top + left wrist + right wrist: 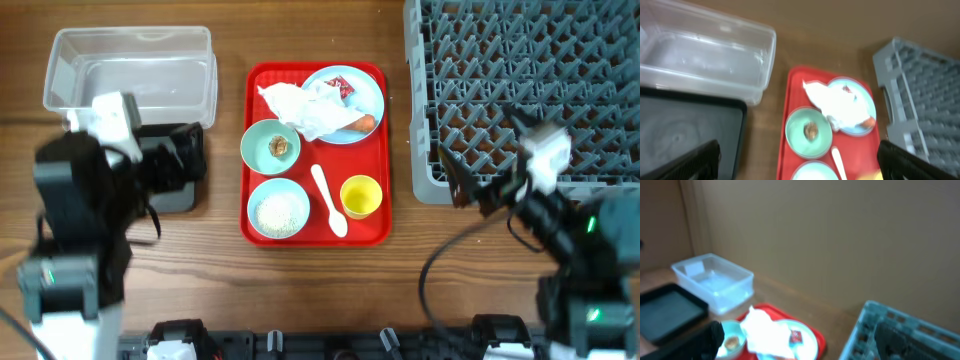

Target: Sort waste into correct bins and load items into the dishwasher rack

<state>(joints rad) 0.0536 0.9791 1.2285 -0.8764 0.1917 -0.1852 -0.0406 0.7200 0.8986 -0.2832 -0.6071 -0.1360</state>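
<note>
A red tray (375, 225) holds a light-blue plate (368, 95) with a white napkin (300, 108), a red wrapper (341, 88) and a carrot piece (365, 124). It also holds a pale-green bowl (262, 150) with a brown lump (280, 146), a light-blue bowl of rice (278, 210), a white spoon (328, 200) and a yellow cup (360, 196). The clear tub (130, 65) and black tray (685, 130) lie left, the grey rack (530, 90) right. My left gripper (799, 150) is open above the black tray's edge. My right gripper (800, 330) is open by the rack's front left corner.
The wooden table (300, 290) shows between the tray and the front edge. My left arm (75, 220) covers most of the black tray. My right arm (580, 260) stands at the front right, with a cable beside it.
</note>
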